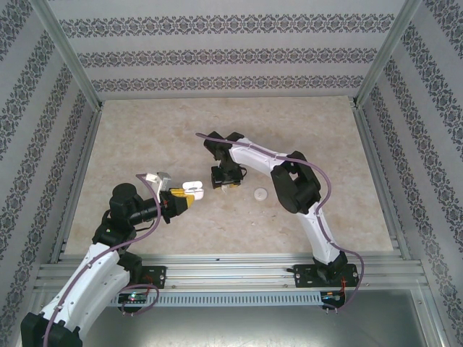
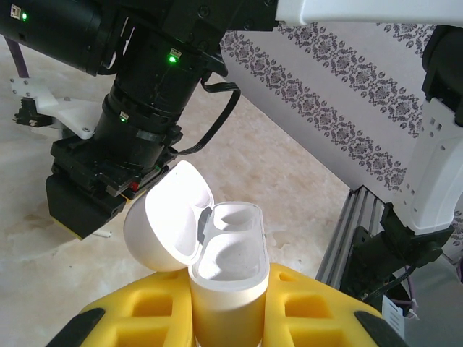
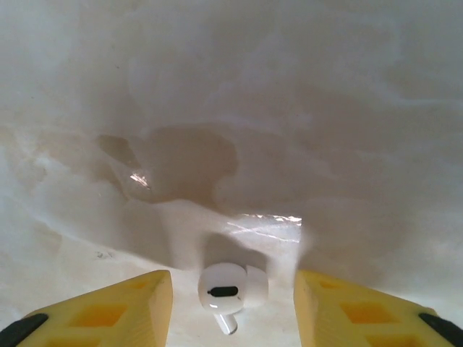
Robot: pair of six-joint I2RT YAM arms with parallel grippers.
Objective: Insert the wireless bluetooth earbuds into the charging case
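Charging case (image 1: 192, 189) is clamped between the yellow fingers of the left hand (image 1: 184, 196), left of centre and clear of the counter (image 1: 145, 130). Lid is flipped open and hangs back to the left in the left wrist view; both wells are empty. Just right of it, the right hand (image 1: 226, 182) points down at the counter, fingers apart, gripping nothing. One earbud (image 3: 226, 293) lies on the counter between those fingers, touching neither. Flat white disc (image 1: 260, 194) sits on the counter near that hand, to its right.
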